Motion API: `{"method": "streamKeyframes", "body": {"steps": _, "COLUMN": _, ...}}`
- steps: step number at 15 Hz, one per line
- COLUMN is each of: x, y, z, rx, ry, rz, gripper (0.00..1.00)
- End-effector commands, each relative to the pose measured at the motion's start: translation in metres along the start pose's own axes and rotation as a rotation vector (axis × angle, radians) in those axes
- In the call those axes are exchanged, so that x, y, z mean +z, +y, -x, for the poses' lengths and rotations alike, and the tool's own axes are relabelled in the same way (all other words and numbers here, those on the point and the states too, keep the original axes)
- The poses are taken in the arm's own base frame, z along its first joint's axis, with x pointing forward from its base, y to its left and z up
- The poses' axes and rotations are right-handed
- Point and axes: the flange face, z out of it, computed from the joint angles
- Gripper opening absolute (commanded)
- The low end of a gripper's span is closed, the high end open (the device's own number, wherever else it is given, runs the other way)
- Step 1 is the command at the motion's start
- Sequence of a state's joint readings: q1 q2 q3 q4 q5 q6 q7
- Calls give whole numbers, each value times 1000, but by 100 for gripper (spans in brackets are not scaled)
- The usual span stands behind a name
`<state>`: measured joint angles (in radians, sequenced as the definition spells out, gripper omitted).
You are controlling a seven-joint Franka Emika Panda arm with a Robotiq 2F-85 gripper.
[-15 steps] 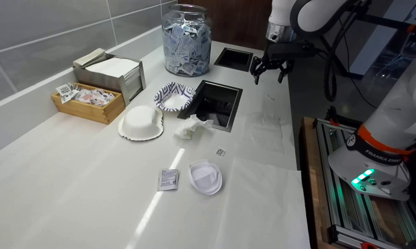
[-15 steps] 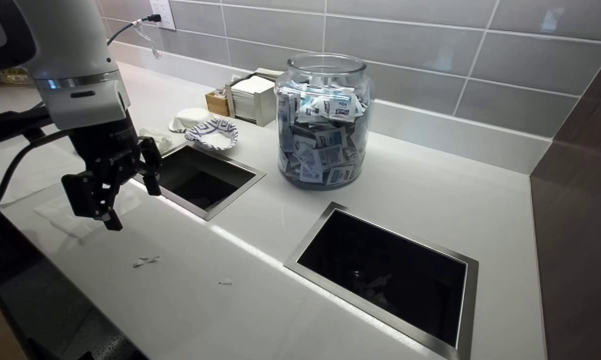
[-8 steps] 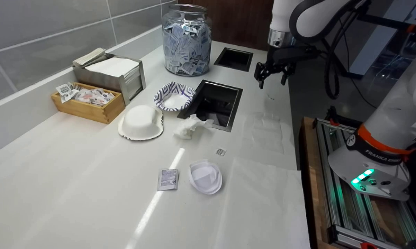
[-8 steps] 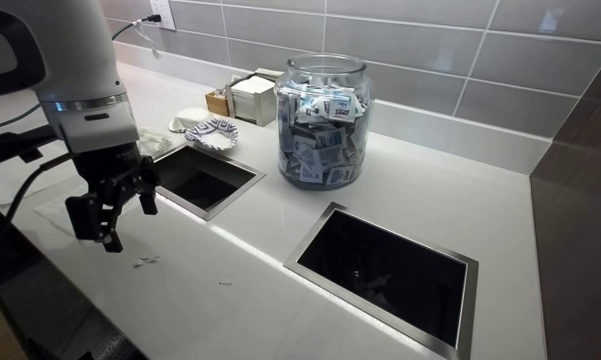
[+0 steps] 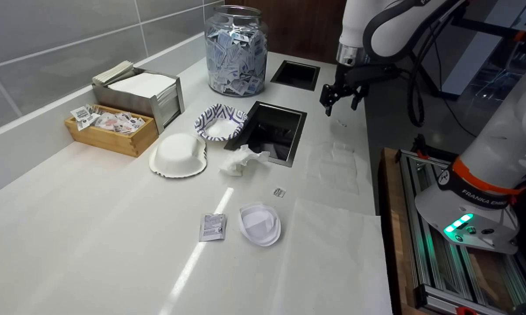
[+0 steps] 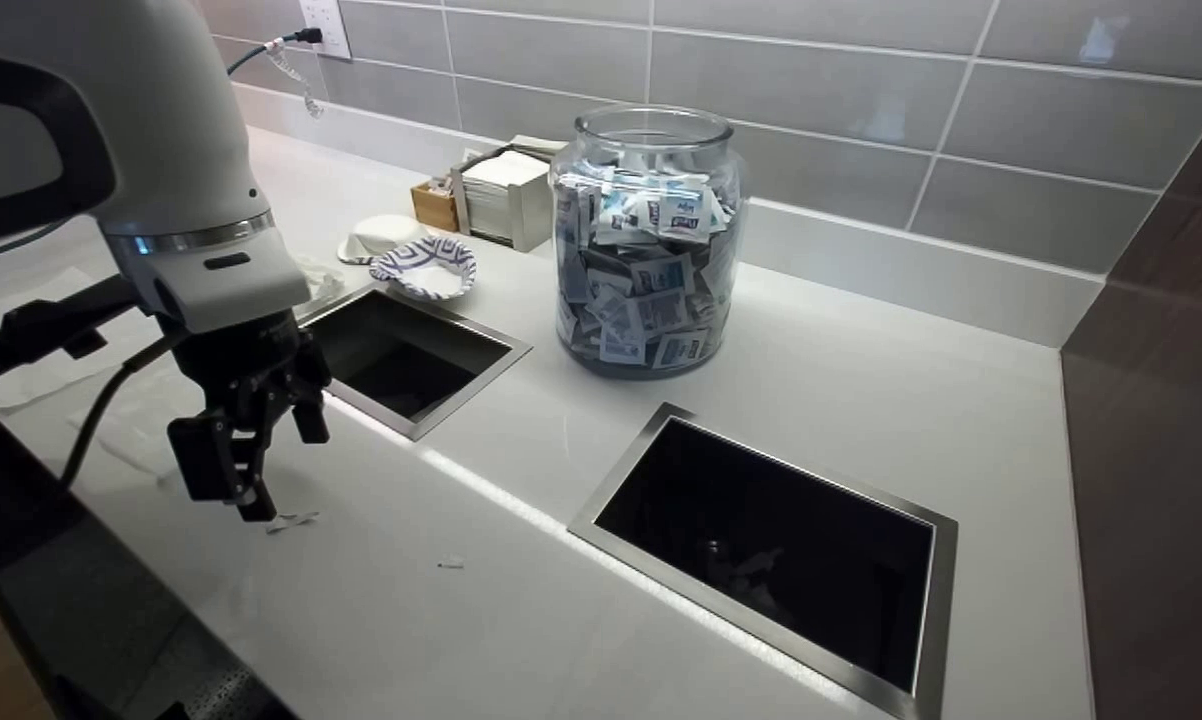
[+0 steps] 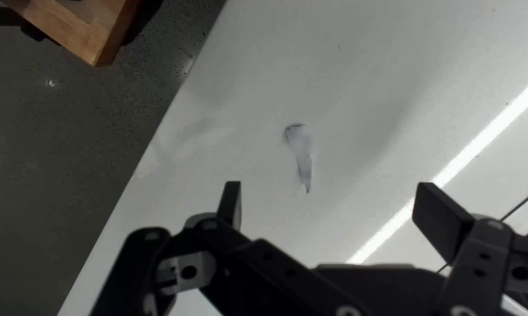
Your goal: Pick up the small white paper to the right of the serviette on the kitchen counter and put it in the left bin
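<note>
A small white paper strip (image 7: pixel 305 164) lies on the glossy white kitchen counter (image 7: pixel 378 74). It also shows in both exterior views (image 5: pixel 341 123) (image 6: pixel 292 522). My gripper (image 7: pixel 327 193) is open and empty above the counter; the strip lies between and ahead of its fingertips in the wrist view. The gripper shows in both exterior views (image 5: pixel 341 110) (image 6: pixel 287 472). The crumpled white serviette (image 5: pixel 241 161) lies beside the nearer dark bin (image 5: pixel 299 140). This bin is on the left in an exterior view (image 6: pixel 471 393). A small printed white paper (image 5: pixel 279 192) lies right of the serviette.
A second bin (image 6: pixel 940 600) lies further along. A glass jar (image 5: pixel 236 61), striped bowl (image 5: pixel 221 127), overturned bowl (image 5: pixel 178 155), napkin holder (image 5: pixel 169 103) and wooden box (image 5: pixel 127 138) stand wallward. A clear sheet (image 5: pixel 333 166) and tiny scrap (image 6: pixel 451 565) lie on the counter.
My gripper has come down towards the counter and closer to the small white strip. It has stayed open. The things on the counter have not moved.
</note>
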<state>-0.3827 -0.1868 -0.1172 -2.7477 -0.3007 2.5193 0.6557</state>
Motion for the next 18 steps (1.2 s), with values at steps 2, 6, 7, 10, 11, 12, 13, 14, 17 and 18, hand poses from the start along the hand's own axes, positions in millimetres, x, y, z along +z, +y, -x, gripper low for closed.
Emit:
{"method": "streamKeyframes", "body": {"steps": 2, "x": 18, "y": 3, "z": -3, "rx": -28, "ry": -24, "rz": -16, "gripper": 100}}
{"method": "streamKeyframes", "body": {"steps": 6, "x": 29, "y": 6, "z": -5, "rx": -32, "ry": -33, "rz": -13, "gripper": 100}}
{"method": "streamKeyframes", "body": {"steps": 7, "x": 30, "y": 7, "z": -5, "rx": -32, "ry": -31, "rz": -15, "gripper": 100}}
{"method": "streamKeyframes", "body": {"steps": 10, "x": 35, "y": 6, "z": -7, "rx": -42, "ry": -27, "rz": -28, "gripper": 100}}
{"method": "streamKeyframes", "body": {"steps": 11, "x": 36, "y": 6, "z": -7, "rx": -44, "ry": -34, "rz": -37, "gripper": 100}}
{"method": "streamKeyframes", "body": {"steps": 12, "x": 36, "y": 6, "z": -7, "rx": -47, "ry": -41, "rz": -44, "gripper": 100}}
{"method": "streamKeyframes", "body": {"steps": 13, "x": 36, "y": 6, "z": -7, "rx": -48, "ry": -45, "rz": -50, "gripper": 97}}
{"method": "streamKeyframes", "body": {"steps": 14, "x": 37, "y": 6, "z": -6, "rx": -49, "ry": -53, "rz": -57, "gripper": 85}}
{"method": "streamKeyframes", "body": {"steps": 17, "x": 38, "y": 6, "z": -6, "rx": -46, "ry": -67, "rz": -76, "gripper": 64}}
{"method": "streamKeyframes", "body": {"steps": 18, "x": 37, "y": 6, "z": -7, "rx": -45, "ry": -67, "rz": -83, "gripper": 56}}
